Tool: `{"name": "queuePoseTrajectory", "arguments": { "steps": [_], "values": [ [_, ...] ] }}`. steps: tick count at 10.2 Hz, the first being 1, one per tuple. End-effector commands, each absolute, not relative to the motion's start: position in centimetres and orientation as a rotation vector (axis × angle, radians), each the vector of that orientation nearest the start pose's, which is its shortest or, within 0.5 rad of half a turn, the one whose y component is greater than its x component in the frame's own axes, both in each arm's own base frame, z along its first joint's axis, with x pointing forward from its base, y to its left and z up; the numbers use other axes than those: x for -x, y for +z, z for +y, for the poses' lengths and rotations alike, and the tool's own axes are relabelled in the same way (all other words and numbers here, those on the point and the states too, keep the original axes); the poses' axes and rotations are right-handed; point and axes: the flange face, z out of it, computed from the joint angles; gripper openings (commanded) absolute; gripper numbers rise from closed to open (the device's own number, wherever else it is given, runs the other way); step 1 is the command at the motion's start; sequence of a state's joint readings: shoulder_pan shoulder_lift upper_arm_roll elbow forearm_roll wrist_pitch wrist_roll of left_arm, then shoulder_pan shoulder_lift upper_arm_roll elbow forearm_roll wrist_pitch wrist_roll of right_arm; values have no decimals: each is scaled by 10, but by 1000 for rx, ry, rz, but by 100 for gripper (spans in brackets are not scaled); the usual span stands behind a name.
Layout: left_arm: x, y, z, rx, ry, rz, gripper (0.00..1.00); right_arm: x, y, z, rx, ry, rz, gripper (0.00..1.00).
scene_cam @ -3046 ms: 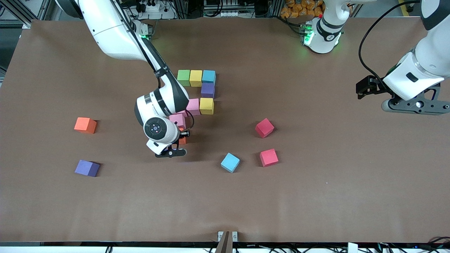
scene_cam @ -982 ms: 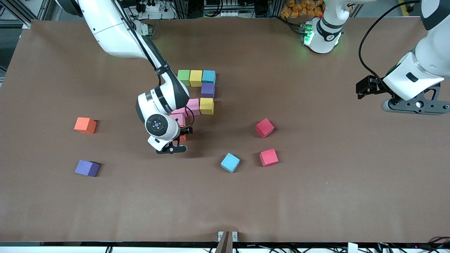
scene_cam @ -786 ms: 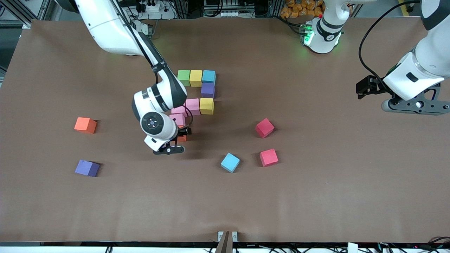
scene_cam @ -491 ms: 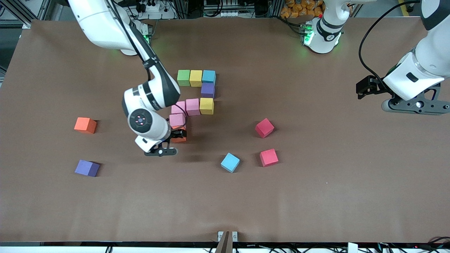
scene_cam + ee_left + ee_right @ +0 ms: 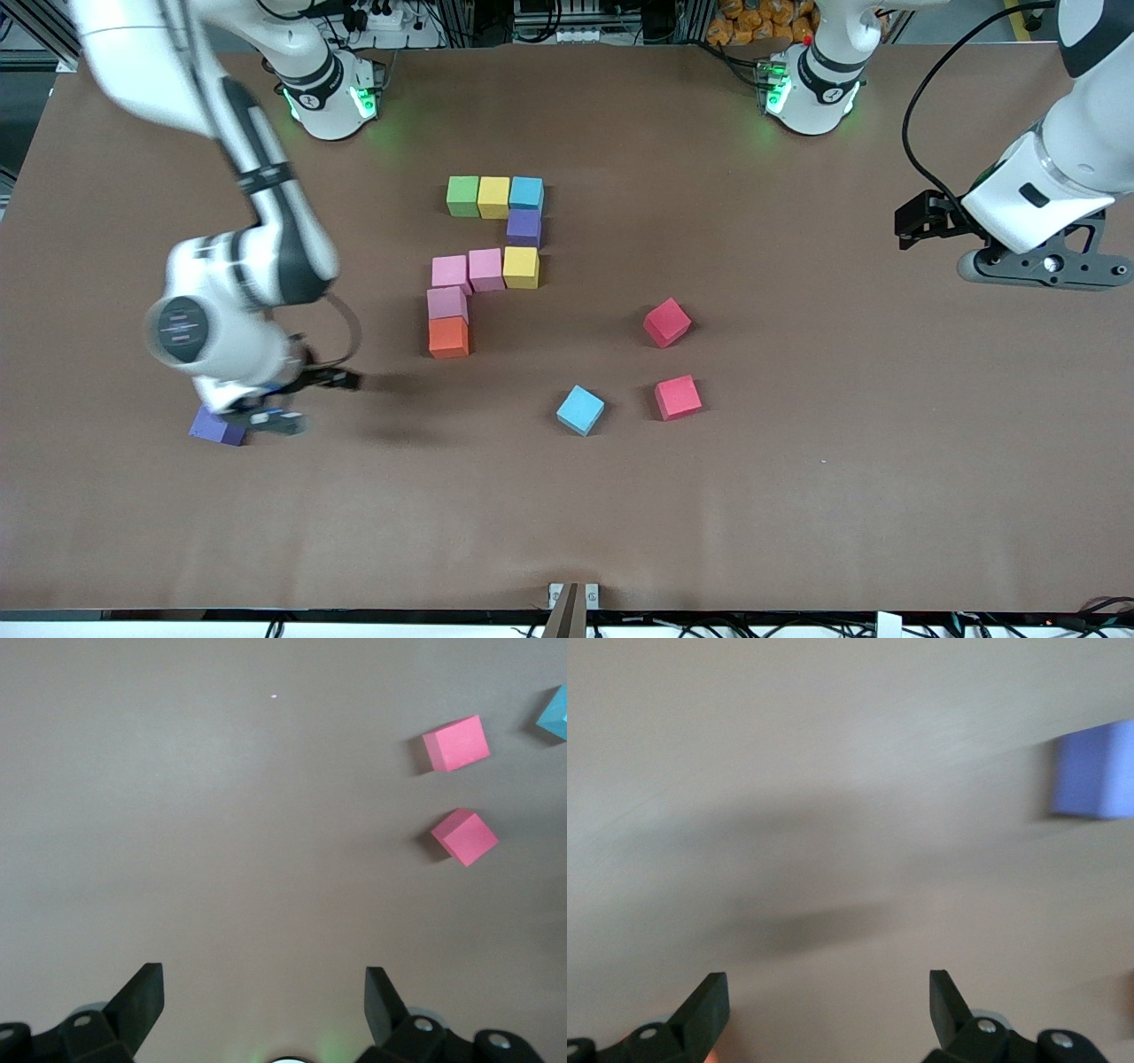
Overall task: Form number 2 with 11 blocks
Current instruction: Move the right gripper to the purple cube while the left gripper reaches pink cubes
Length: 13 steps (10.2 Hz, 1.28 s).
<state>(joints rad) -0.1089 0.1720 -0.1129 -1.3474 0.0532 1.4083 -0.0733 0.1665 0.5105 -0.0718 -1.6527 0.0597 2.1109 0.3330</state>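
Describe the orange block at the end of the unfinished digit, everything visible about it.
The orange block is a small matte cube that looks like foam, with a lighter top face and a darker side face toward the front camera. It sits flat and square on the brown table, free of both grippers. Its side away from the camera butts against a pink block, so it is the placed block nearest the camera. Nothing rests on it.
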Motion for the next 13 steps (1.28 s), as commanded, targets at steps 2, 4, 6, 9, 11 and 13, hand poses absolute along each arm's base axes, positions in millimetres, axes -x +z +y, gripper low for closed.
{"name": "queuePoseTrajectory", "arguments": {
  "steps": [2, 4, 6, 9, 11, 13],
  "values": [
    [-584, 590, -135, 3162, 257, 264, 100, -691, 315, -11, 3136, -37, 618, 100],
    [-590, 575, -174, 3191, 222, 344, 100, -697, 288, -53, 3163, -99, 663, 100],
    [-593, 552, -228, 3183, 177, 435, 100, -703, 252, -83, 3200, -198, 594, 100],
    [-591, 516, -292, 3185, 143, 409, 100, -698, 234, -116, 3219, -159, 412, 100],
    [-600, 487, -299, 3183, 171, 408, 100, -698, 229, -110, 3154, -159, 469, 100],
    [-603, 459, -308, 3138, 189, 393, 100, -701, 232, -107, 3147, -171, 470, 100]
  ]
}}
